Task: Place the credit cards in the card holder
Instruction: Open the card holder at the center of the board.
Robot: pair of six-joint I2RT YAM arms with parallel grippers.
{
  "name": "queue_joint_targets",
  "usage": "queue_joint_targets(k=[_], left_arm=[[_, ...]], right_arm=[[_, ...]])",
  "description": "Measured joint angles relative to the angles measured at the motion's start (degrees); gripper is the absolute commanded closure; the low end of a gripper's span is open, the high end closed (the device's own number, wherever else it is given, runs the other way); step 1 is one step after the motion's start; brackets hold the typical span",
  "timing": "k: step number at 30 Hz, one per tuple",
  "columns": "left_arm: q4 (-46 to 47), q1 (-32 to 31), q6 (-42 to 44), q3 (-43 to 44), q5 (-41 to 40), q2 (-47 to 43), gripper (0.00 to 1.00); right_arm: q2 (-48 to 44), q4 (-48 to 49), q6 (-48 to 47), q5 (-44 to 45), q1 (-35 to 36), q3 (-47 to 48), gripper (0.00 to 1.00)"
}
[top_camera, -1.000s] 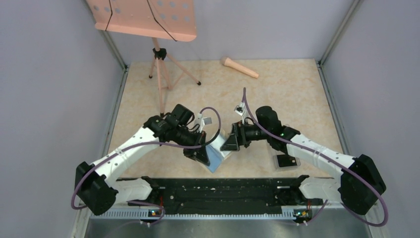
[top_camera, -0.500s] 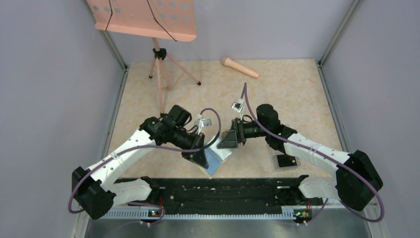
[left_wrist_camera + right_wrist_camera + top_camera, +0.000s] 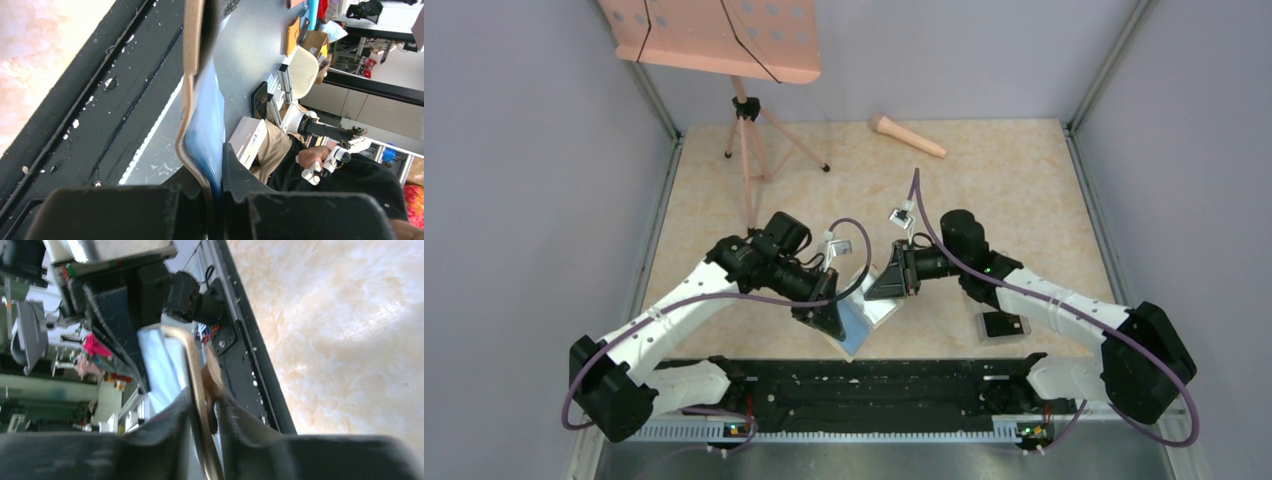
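The card holder (image 3: 865,317), tan outside and light blue inside, hangs opened above the table's front middle, between both arms. My left gripper (image 3: 832,318) is shut on its lower flap; the left wrist view shows the blue lining (image 3: 204,117) pinched at my left gripper (image 3: 214,176). My right gripper (image 3: 887,287) is closing on the other flap, whose tan edge (image 3: 194,365) runs between the jaws of my right gripper (image 3: 206,407). A dark credit card lies in a small clear box (image 3: 1004,325) on the table under my right forearm.
A pink music stand (image 3: 714,40) on a tripod stands at the back left. A pink handle-shaped object (image 3: 907,136) lies at the back middle. A black rail (image 3: 864,385) runs along the table's near edge. Grey walls close both sides.
My right gripper has moved a little left and is closing on the card holder's upper flap. The left gripper kept its hold and shifted slightly.
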Motion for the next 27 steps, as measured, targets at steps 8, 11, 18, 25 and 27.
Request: queue_joint_targets(k=[8, 11, 18, 25, 27], left_arm=[[0.6, 0.0, 0.0, -0.1, -3.4, -1.0, 1.0], [4.2, -0.2, -0.5, -2.2, -4.5, -2.9, 1.0], [16.0, -0.8, -2.0, -6.6, -4.3, -4.1, 1.0], [18.7, -0.4, -2.5, -8.0, -3.6, -4.2, 1.0], [18.6, -0.3, -2.5, -8.0, -3.4, -4.2, 1.0]], right_arm=[[-0.6, 3.7, 3.1, -0.9, 0.0, -0.9, 1.0], [-4.3, 6.7, 5.2, -0.5, -0.7, -3.7, 1.0], [-12.2, 10.8, 8.7, -0.9, -1.9, -8.2, 0.94], [-14.3, 9.6, 6.8, -1.7, -3.5, -8.4, 0.48], [-13.4, 6.8, 5.1, -1.8, -3.6, -7.0, 0.46]])
